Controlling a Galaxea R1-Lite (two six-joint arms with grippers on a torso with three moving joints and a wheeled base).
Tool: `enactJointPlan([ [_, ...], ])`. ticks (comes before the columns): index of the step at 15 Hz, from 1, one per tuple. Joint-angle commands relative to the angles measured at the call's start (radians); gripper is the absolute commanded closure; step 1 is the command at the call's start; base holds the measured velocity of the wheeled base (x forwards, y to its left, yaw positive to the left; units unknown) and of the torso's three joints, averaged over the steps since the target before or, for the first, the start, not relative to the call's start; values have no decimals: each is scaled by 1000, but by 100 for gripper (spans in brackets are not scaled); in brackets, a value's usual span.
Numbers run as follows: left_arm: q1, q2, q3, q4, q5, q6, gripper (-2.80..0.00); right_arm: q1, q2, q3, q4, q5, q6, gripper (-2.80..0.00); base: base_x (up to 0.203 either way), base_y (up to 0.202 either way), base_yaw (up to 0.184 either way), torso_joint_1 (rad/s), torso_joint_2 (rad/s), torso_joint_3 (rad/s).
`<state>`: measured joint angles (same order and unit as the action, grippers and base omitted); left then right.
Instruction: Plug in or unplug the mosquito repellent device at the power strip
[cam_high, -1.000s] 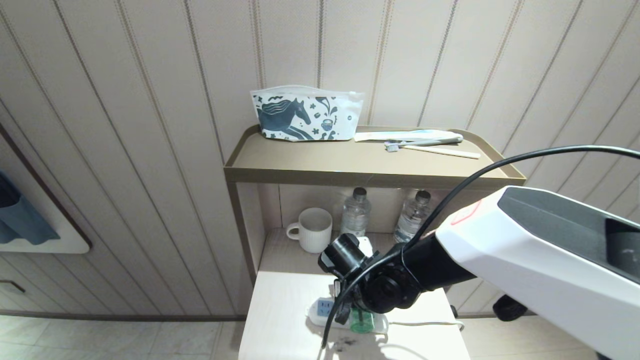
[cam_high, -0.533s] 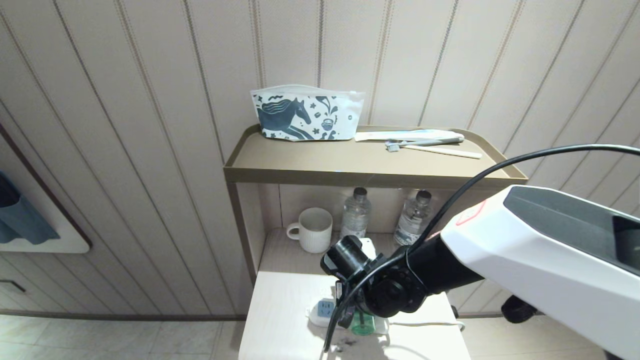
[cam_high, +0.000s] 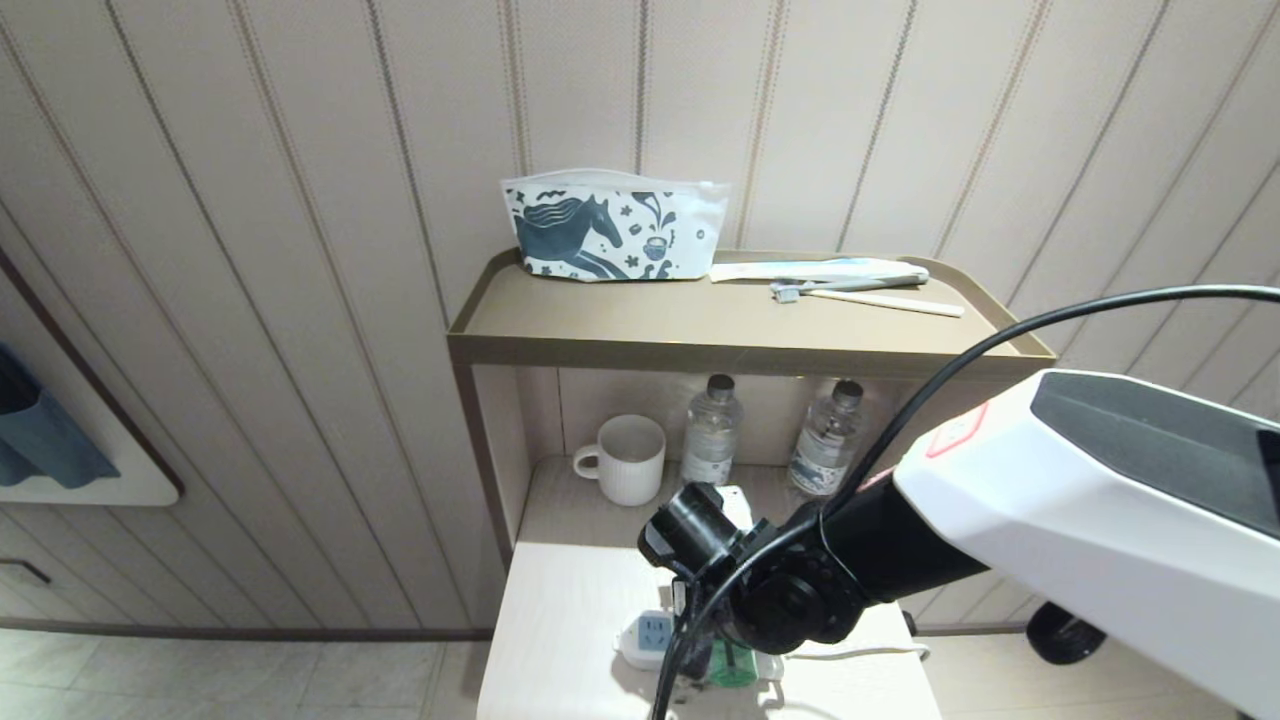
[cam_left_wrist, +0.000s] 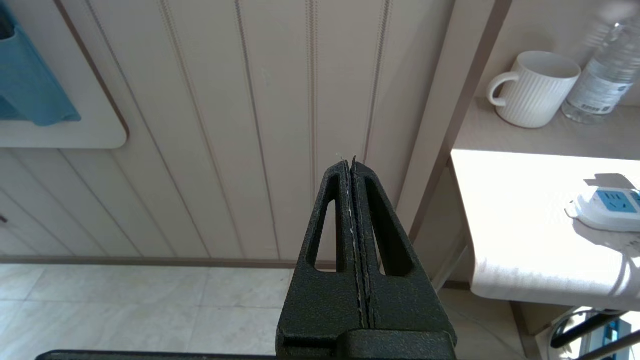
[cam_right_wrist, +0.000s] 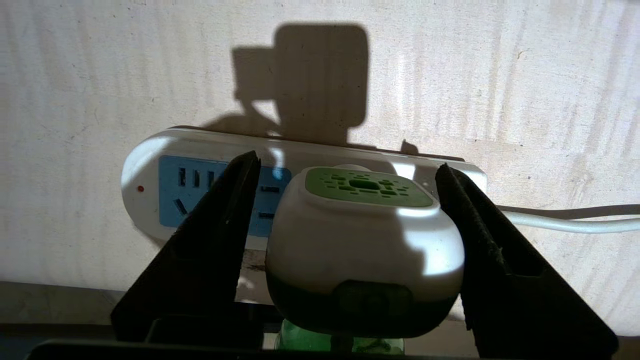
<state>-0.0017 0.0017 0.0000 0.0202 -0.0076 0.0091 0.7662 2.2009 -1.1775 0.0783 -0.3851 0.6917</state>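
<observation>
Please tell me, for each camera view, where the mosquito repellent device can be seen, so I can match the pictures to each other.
Head view: the mosquito repellent device shows only as a bit of green at the bottom edge, below the right arm's wrist.
Left wrist view: not in it.
Right wrist view: it fills the centre, between the open fingers of the right gripper.
Shared landmark: the power strip, with its blue socket face.

Head high; wrists near power strip

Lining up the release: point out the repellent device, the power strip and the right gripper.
mosquito repellent device (cam_right_wrist: 367, 240), right wrist view, on its white body.
power strip (cam_right_wrist: 175, 192), right wrist view, on its blue socket face.
right gripper (cam_right_wrist: 350, 175), right wrist view, midway between its fingertips.
</observation>
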Motion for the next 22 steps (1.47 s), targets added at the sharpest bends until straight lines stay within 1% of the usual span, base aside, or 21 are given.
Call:
enactJointPlan([
  [1,0,1,0,0,0,0,0,1,-17,-4,-4,-5,3,-280,0,0,0,0,0,0],
  [5,0,0,0,0,0,0,0,-3,-24,-11,-5,-8,4,-280,0,0,0,0,0,0],
  [10,0,1,0,0,0,0,0,2,-141,7,4,-9,-19,-280,0,0,0,0,0,0],
  [13,0,1,0,0,0,0,0,29,-209,35,9,-23,-29,-280,0,0,0,0,0,0],
  [15,0,1,0,0,0,0,0,61,-275,69,33,-56,-29,-280,0,0,0,0,0,0],
  [16,0,1,0,0,0,0,0,79,-297,95,39,-79,-27,-19,0,0,0,0,0,0],
  [17,0,1,0,0,0,0,0,93,-324,120,39,-101,-25,0,0,0,0,0,0,0],
  [19,0,1,0,0,0,0,0,113,-373,163,38,-133,-24,0,0,0,0,0,0,0],
  [22,0,1,0,0,0,0,0,138,-531,255,41,-192,-26,0,0,0,0,0,0,0],
])
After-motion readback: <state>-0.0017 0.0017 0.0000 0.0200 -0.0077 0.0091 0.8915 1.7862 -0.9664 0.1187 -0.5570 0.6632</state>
